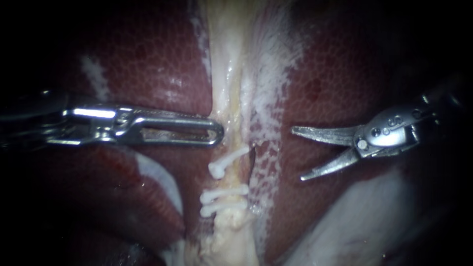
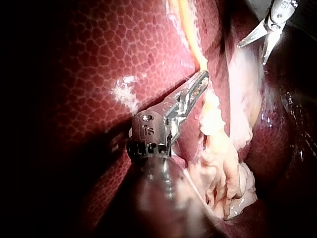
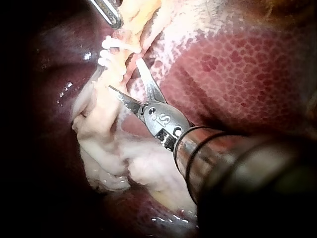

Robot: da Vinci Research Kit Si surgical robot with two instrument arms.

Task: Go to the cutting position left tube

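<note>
**A:** Where is the left tube [image 1: 235, 176]?

**B:** In the middle of the endoscope view. It is the pale strand just left of a dark slit [image 1: 251, 157], running up and down over the liver [image 1: 157, 59]. White clips cross it: an upper clip [image 1: 227, 160], then two lower clips [image 1: 224, 194], with a bare stretch between them. I judge that bare stretch to be the cutting place.

**A:** Why is the left instrument [image 1: 216, 133] parked there?

**B:** Its jaws lie together and look clamped on the strand's edge, just above the upper clip. It is probably there to hold the tube taut and steady for a square cut.

**A:** And the right instrument [image 1: 298, 154]?

**B:** It ends in curved blades, spread wide and holding nothing. In the endoscope view they sit over the liver to the tube's right, pointing at it but apart from it. The right wrist view puts the tips near the clipped part. I can't tell whether one tip brushes pale tissue.

**A:** What does the next move call for?

**B:** As I read it, the blades should advance until the bare stretch sits between them, clear of every clip.
</note>
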